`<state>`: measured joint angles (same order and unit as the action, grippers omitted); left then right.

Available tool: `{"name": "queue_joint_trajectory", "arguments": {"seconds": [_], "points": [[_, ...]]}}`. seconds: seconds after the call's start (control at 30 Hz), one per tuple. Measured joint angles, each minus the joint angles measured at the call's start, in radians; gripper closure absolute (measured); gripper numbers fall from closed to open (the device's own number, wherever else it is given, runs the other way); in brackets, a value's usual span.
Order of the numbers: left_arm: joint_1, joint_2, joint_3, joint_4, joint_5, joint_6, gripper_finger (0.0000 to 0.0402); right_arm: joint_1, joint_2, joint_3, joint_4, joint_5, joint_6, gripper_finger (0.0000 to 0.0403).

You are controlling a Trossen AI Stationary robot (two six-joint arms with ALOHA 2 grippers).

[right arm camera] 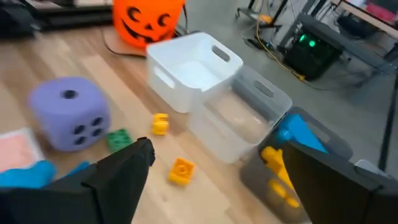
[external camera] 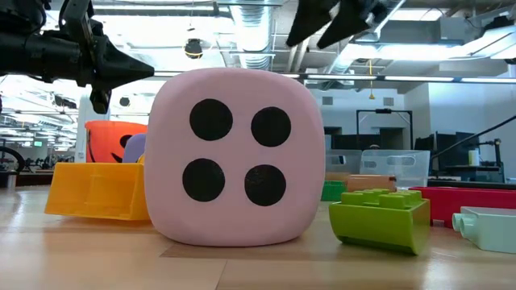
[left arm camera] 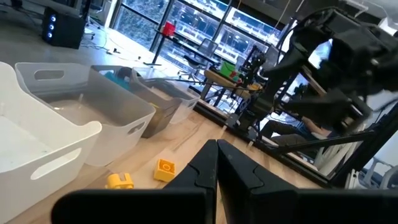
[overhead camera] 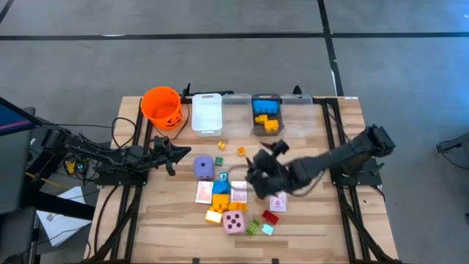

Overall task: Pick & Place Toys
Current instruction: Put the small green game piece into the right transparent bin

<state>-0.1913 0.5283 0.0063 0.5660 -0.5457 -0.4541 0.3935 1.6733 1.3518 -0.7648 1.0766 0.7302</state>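
My right gripper (right arm camera: 217, 180): fingers spread wide, holding nothing, above the table's middle. My left gripper (overhead camera: 176, 155): closed, empty, parked left of the purple die (overhead camera: 204, 168). Pink die (overhead camera: 234, 223) near the front edge among scattered bricks (overhead camera: 220, 198). Blue and yellow bricks (overhead camera: 265, 114) sit in a far bin (overhead camera: 265, 131).

A grey concrete floor (overhead camera: 220, 66) crossed by dark lines surrounds the wooden bench (overhead camera: 333, 238). Beyond it, tall windows (left arm camera: 186, 25), ceiling ducts (external camera: 258, 32) and bright strip lights show.
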Motion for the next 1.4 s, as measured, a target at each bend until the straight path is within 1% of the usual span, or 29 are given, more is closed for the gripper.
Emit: {"name": "queue_joint_trajectory", "arguments": {"seconds": [0.13,0.23,0.3,0.37,0.43,0.53,0.6,0.63,0.7,0.8,0.87,1.0,1.07,1.13,1.23,1.27,1.33,1.4], "points": [[0.000,0.000,0.000,0.023,0.000,0.000,0.0402,0.080,0.007,0.000,-0.086,0.015,0.146,0.0025],[0.000,0.000,0.000,0.049,0.000,0.000,0.0402,0.138,0.022,-0.003,-0.145,0.020,0.219,0.0016],[0.000,0.000,0.000,0.063,0.000,0.000,0.0402,0.170,0.047,0.004,-0.134,0.040,0.251,0.0011],[0.000,0.002,0.000,0.069,0.003,0.000,0.0402,0.207,0.078,-0.004,-0.165,0.060,0.286,0.0007],[0.000,0.006,0.000,0.061,0.047,0.017,0.0401,0.228,0.122,0.001,-0.143,0.085,0.296,0.0005],[0.000,0.024,0.000,0.061,0.174,0.095,0.0394,0.247,0.180,-0.002,-0.161,0.067,0.325,0.0003],[0.000,0.029,0.000,0.063,0.236,0.112,0.0383,0.246,0.213,0.000,-0.174,0.025,0.364,0.0003],[0.000,0.041,0.000,0.072,0.247,0.114,0.0376,0.246,0.223,-0.002,-0.194,0.009,0.383,0.0003],[0.000,0.047,0.000,0.075,0.249,0.114,0.0359,0.243,0.245,0.000,-0.208,-0.010,0.412,0.0003],[0.000,0.068,0.000,0.118,0.231,0.134,0.0329,0.244,0.263,-0.001,-0.283,-0.051,0.472,0.0003],[0.000,0.078,0.000,0.152,0.225,0.155,0.0310,0.252,0.264,-0.001,-0.367,-0.084,0.550,0.0003],[0.001,0.112,0.000,0.250,0.220,0.216,0.0274,0.293,0.261,-0.001,-0.536,-0.104,0.705,0.0003],[0.001,0.131,0.000,0.303,0.218,0.249,0.0258,0.314,0.241,-0.009,-0.639,-0.092,0.793,0.0003],[0.001,0.155,0.000,0.352,0.201,0.278,0.0243,0.329,0.195,-0.050,-0.722,-0.046,0.892,0.0006],[0.002,0.191,0.009,0.385,0.167,0.312,0.0224,0.331,0.077,-0.165,-0.729,0.030,0.973,0.0015],[0.003,0.204,0.021,0.383,0.159,0.320,0.0219,0.328,0.021,-0.213,-0.705,0.052,0.977,0.0020],[0.003,0.233,0.048,0.384,0.150,0.347,0.0210,0.320,-0.101,-0.322,-0.597,0.115,0.952,0.0028],[0.010,0.273,0.086,0.386,0.149,0.385,0.0203,0.314,-0.240,-0.450,-0.414,0.162,0.853,0.0035]]}}
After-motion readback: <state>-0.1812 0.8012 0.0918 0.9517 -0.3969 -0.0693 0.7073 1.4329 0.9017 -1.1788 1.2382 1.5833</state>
